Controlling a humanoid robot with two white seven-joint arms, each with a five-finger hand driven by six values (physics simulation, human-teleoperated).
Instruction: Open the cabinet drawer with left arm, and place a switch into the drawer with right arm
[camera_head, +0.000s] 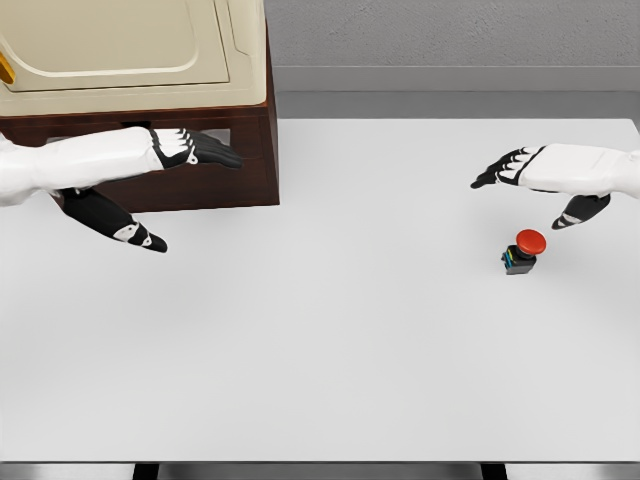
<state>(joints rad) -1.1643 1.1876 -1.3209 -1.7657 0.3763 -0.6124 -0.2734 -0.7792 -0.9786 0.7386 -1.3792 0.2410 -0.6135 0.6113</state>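
The dark brown cabinet stands at the table's back left, its drawer front facing me and partly covered by my left arm. My left hand is open in front of that drawer front, fingers stretched to the right, thumb hanging lower. The switch, a red mushroom button on a small black base, sits on the white table at the right. My right hand hovers open just above and behind it, fingers pointing left, touching nothing.
A cream-coloured appliance rests on top of the cabinet. The white table spreads across the view, with a grey wall behind it.
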